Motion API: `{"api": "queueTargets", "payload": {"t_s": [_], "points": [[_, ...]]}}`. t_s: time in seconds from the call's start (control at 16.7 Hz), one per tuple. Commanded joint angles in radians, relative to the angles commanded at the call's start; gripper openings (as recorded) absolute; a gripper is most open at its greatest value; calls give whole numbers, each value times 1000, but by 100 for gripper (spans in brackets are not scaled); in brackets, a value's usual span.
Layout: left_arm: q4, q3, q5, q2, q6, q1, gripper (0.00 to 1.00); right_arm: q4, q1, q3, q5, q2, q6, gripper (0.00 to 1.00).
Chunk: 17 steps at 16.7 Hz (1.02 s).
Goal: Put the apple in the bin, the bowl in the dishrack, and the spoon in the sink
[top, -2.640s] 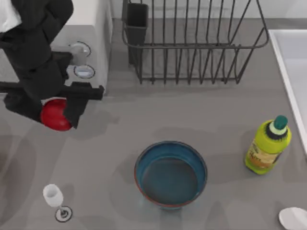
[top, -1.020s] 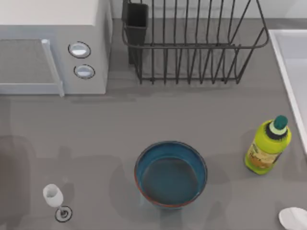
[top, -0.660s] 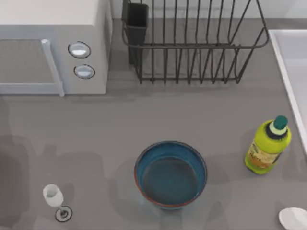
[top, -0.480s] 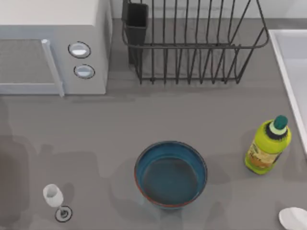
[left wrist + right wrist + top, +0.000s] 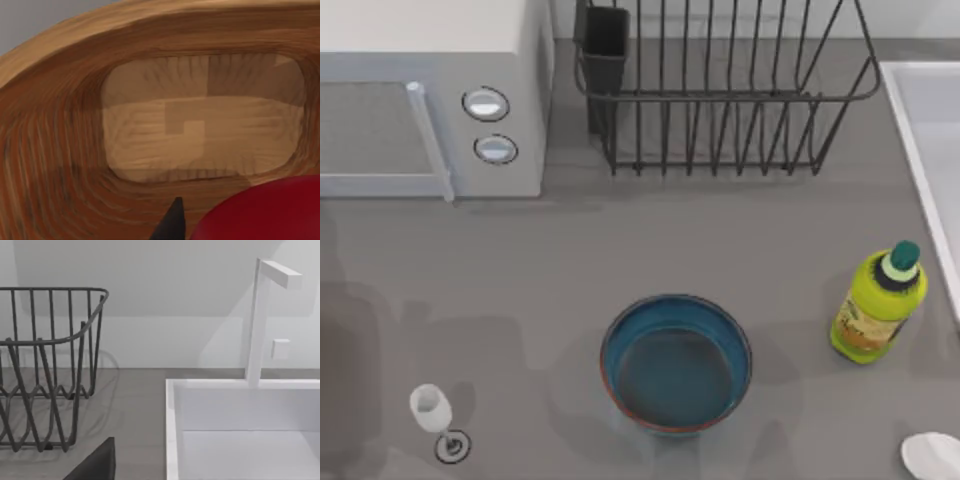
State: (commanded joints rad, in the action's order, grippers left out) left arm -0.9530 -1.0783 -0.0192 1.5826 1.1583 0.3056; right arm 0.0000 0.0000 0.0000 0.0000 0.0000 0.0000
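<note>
left end effector [image 5: 175, 222] grasping apple [image 5: 260, 210] above wooden bin [image 5: 200, 125]; right's state unclear; bowl [image 5: 676, 363] on counter [image 5: 620, 250].

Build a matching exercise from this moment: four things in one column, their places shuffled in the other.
Things:
1. apple
2. bowl
3. spoon
4. dishrack

Places:
A. table's near right corner in the top view
B. over a wooden bin, in the left wrist view
C. at the table's back, beside the microwave
D. middle of the table's front

Pairs: 1-B, 2-D, 3-A, 4-C
</note>
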Motion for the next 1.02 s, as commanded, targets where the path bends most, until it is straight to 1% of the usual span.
{"api": "queueTargets", "payload": {"t_s": [0.48,0.54,1.02], "points": [[0,0,0,0,0,0,98,0,0,0,0,0,0,100],[0,0,0,0,0,0,100,0,0,0,0,0,0,100],[0,0,0,-1,0,0,100,0,0,0,0,0,0,100]]}}
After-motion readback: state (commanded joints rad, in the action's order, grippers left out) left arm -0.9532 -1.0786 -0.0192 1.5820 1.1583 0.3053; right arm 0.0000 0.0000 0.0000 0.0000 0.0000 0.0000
